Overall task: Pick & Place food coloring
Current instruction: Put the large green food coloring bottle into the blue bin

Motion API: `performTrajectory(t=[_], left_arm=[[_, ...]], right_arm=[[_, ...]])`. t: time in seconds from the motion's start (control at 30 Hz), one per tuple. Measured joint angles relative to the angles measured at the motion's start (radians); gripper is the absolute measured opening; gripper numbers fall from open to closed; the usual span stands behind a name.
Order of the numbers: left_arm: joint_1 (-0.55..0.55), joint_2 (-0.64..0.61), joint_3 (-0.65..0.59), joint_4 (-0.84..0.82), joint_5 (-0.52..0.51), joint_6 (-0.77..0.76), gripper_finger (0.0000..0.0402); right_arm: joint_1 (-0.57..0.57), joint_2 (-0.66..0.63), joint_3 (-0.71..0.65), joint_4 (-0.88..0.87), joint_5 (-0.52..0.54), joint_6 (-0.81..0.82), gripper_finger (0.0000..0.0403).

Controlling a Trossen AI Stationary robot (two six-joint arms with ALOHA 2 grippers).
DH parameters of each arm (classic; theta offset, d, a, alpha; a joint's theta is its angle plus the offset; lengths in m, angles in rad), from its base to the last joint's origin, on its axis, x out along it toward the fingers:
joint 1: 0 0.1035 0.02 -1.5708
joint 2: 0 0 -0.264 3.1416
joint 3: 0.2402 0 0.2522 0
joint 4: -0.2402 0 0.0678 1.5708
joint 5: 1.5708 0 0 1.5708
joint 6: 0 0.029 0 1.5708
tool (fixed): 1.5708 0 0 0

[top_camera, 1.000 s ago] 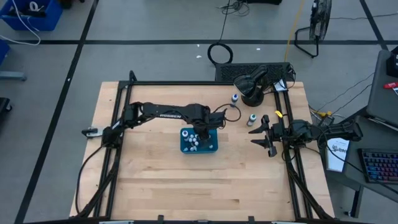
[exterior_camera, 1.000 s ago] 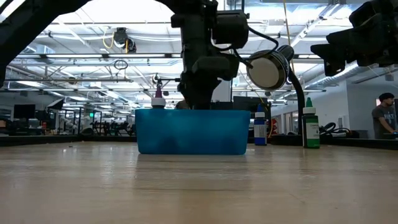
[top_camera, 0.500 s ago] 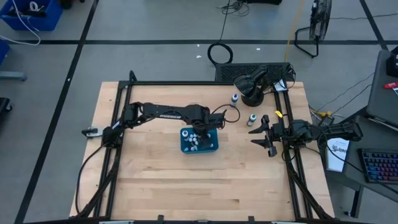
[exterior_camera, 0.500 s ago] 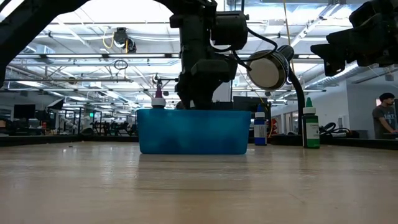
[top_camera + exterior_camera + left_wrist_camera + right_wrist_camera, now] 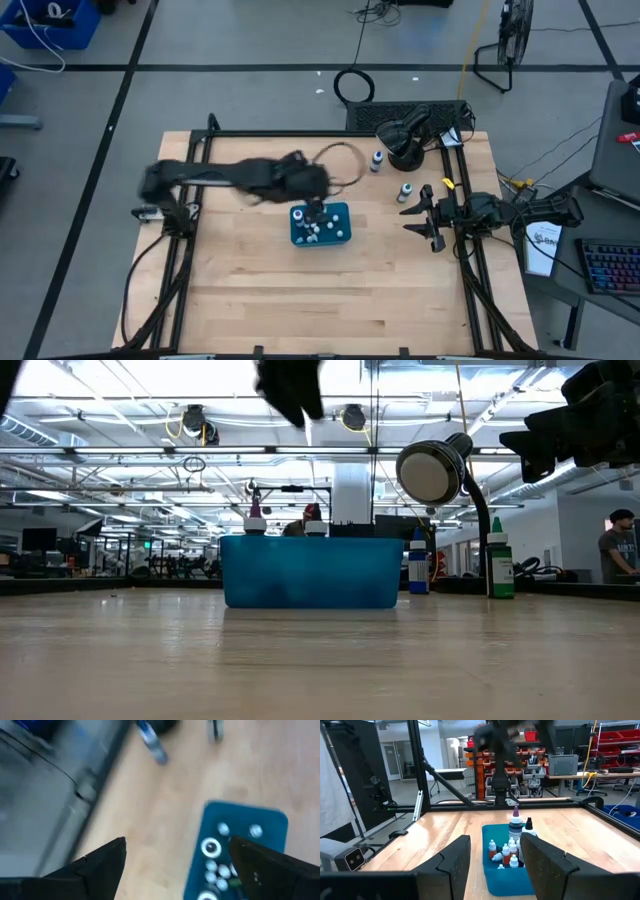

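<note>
From above, the teal tray sits near the middle of the tabletop with a cluster of white-capped food coloring bottles standing in it. Two more bottles stand outside it, toward the right arm's side: one beside the black round lamp, another a little nearer the right hand. The left arm shows only as a blur, its left hand just over the tray's far edge.

The left wrist view fills that in: the left hand is spread wide and holds nothing, with the tray and its caps beneath.

The level view shows what the overhead one cannot: caps poking above the tray wall, a blue bottle and a green one standing upright beyond it.

The right hand waits at the tabletop's right edge; its wrist view shows the fingers apart and empty, facing the tray of reddish and dark bottles.
</note>
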Motion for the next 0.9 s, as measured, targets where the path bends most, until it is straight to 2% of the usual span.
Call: performTrajectory(t=[0.03, 0.1, 0.33, 0.43, 0.5, 0.7, 0.9], left_arm=[[-0.024, -0.066, -0.078, 0.066, -0.051, -0.001, 0.0341], [-0.057, -0.200, -0.274, 0.237, -0.080, 0.002, 0.0334], [-0.029, -0.646, -1.103, 0.988, 0.107, 0.015, 0.0318], [-0.006, -0.797, -1.357, 1.240, 0.172, 0.002, 0.0314], [-0.001, -0.889, -1.476, 1.351, 0.197, 0.002, 0.0315], [0.018, -1.215, -1.669, 1.326, 0.201, 0.001, 0.0325], [0.018, -1.504, -1.722, 1.109, 0.213, 0.009, 0.0325]], right_arm=[[0.000, 0.000, 0.000, 0.000, 0.000, 0.000, 0.0167], [0.000, 0.000, 0.000, 0.000, 0.000, 0.000, 0.0167], [0.000, 0.000, 0.000, 0.000, 0.000, 0.000, 0.0167], [0.000, 0.000, 0.000, 0.000, 0.000, 0.000, 0.0167], [0.000, 0.000, 0.000, 0.000, 0.000, 0.000, 0.0167], [0.000, 0.000, 0.000, 0.000, 0.000, 0.000, 0.0167], [0.000, 0.000, 0.000, 0.001, 0.000, 0.000, 0.0167]])
